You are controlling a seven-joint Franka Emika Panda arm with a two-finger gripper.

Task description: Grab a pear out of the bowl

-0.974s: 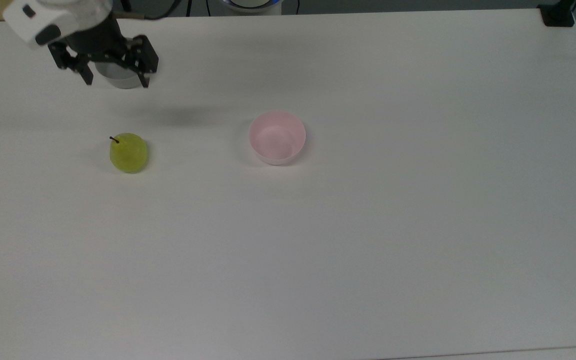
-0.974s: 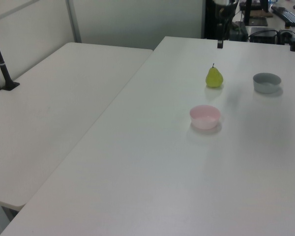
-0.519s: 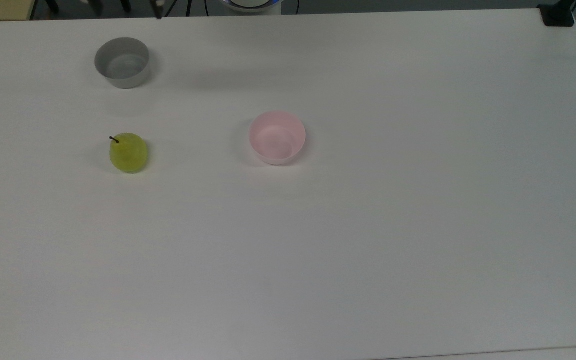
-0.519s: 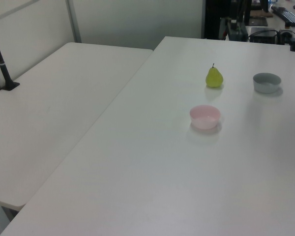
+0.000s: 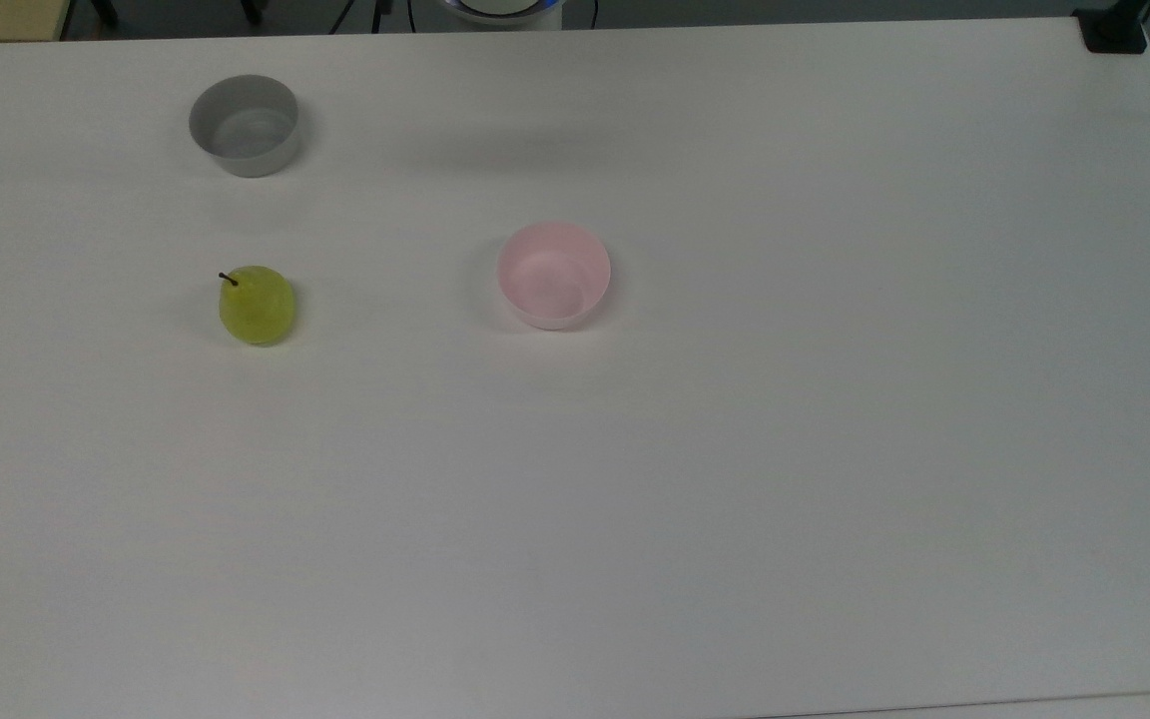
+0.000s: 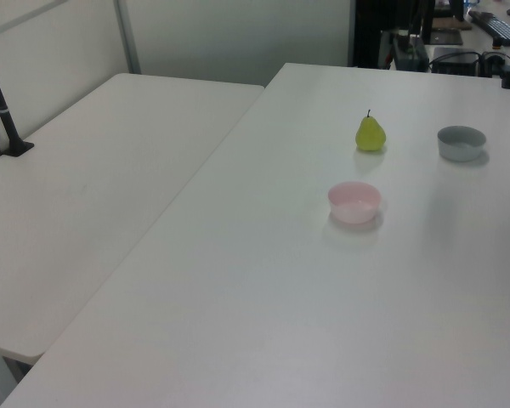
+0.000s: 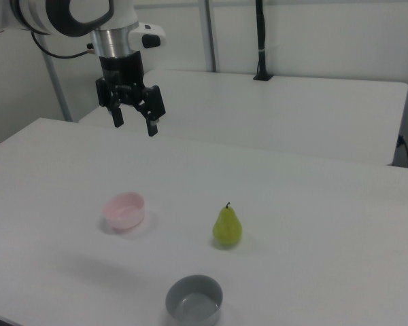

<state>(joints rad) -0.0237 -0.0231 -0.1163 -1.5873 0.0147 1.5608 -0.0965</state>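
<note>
- Since a second ago, the hand [image 7: 132, 122] has risen off the grey bowl [image 5: 244, 125].
- Hand hangs open, empty, high above the table [image 5: 735, 449].
- Pear [image 5: 257, 305] stands upright, well apart, outside the pink bowl [image 5: 553, 275].

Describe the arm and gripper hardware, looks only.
The Franka arm has glossy white rounded shells with dark grey joint rings and a metallic silver wrist band. A black cable trails off beside it. The gripper is matte black, boxy, with two slim black fingers.

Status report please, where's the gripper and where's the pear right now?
Gripper open, empty, high above the table. Pear upright on the table, outside the pink bowl. Grey bowl apart, nothing blocking.
</note>
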